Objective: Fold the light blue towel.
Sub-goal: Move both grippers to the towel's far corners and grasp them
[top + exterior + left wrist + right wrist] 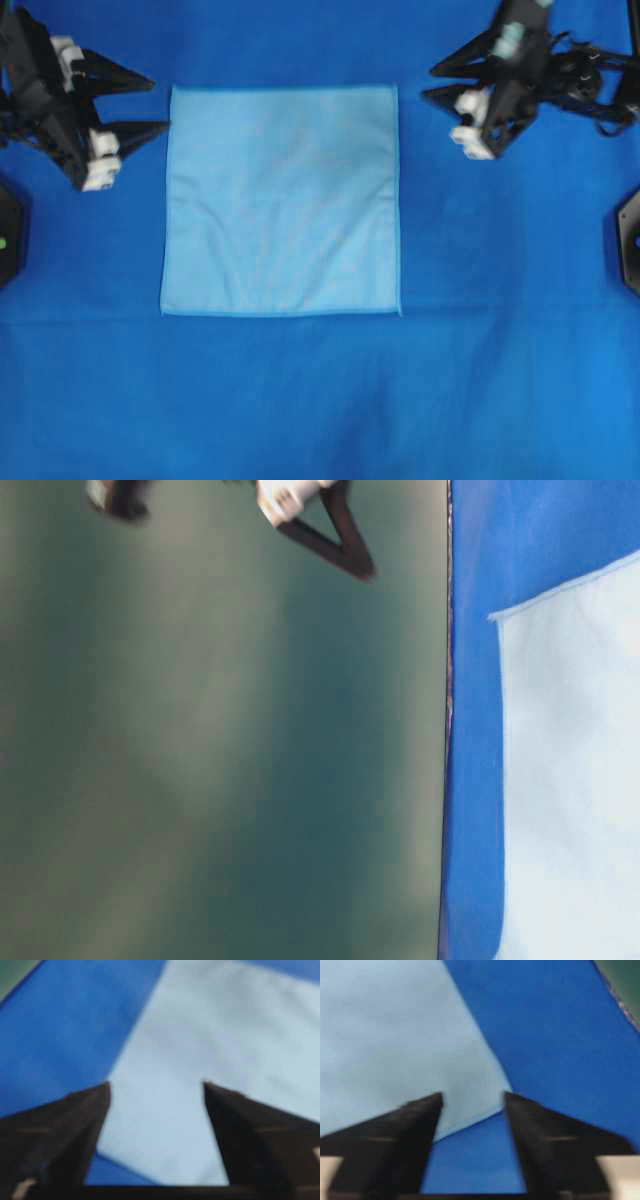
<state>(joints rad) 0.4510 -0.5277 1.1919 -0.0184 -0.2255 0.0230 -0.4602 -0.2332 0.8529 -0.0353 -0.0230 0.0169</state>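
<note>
Deep-blue cover (300,400) spread flat over counter, filling overhead view edge to edge. Faint horizontal crease across cover in lower half of overhead view, soft wrinkles below crease. Black base (8,232) on cover at left edge; second black base (630,240) at right edge. Table-level view: cover's edge (447,730) runs vertically, blurred grey-green background (200,760) beside it.

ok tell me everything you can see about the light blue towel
The light blue towel is a pale sky-blue, near-square cloth with a thin, slightly darker stitched hem; it looks thin and soft. It lies spread flat and unfolded, edges roughly parallel to the frame in the overhead view, on the deep-blue table covering, showing only faint wrinkles. Nothing grips it: the left hand and right hand are beside its upper corners with jaws open, and contact cannot be seen.
</note>
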